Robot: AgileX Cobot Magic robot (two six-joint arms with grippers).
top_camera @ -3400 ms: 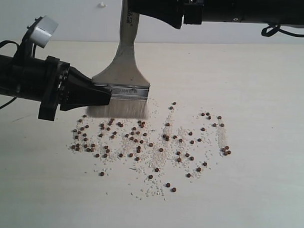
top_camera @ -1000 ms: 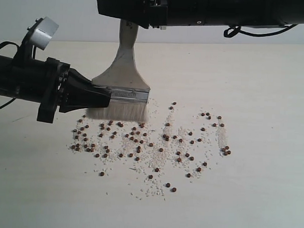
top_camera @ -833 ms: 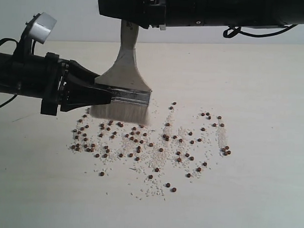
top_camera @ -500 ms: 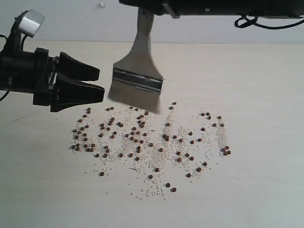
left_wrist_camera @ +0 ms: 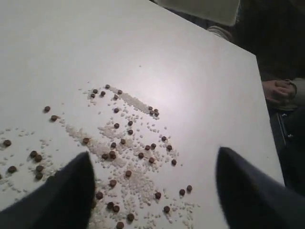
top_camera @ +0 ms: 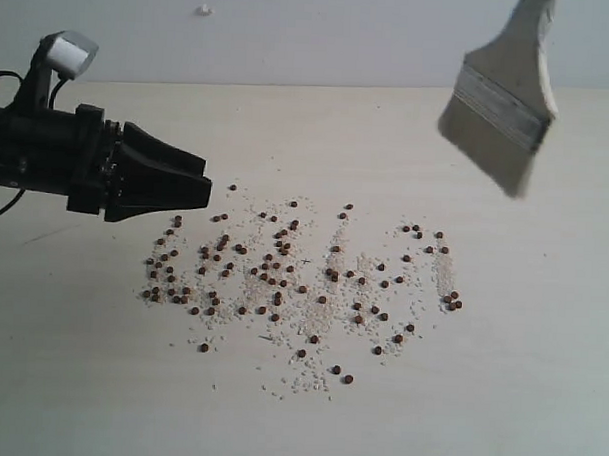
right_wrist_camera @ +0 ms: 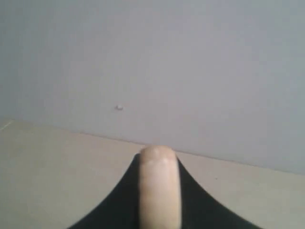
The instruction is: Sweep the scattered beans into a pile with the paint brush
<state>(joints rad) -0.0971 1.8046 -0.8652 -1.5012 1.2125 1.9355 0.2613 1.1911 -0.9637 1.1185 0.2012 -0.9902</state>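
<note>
We have let go with our left gripper (top_camera: 205,183), jaws now wide and empty, while our right gripper (right_wrist_camera: 159,202) stays clamped on the paint brush (top_camera: 499,110) — swung up to the far right, clear of the beans (top_camera: 283,277), still scattered across the table (top_camera: 538,416); no pile yet.

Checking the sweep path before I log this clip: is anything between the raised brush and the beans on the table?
Nothing visible. The brush hangs up right of the beans with only table between. The open left gripper hovers only at the scatter's left edge.
</note>
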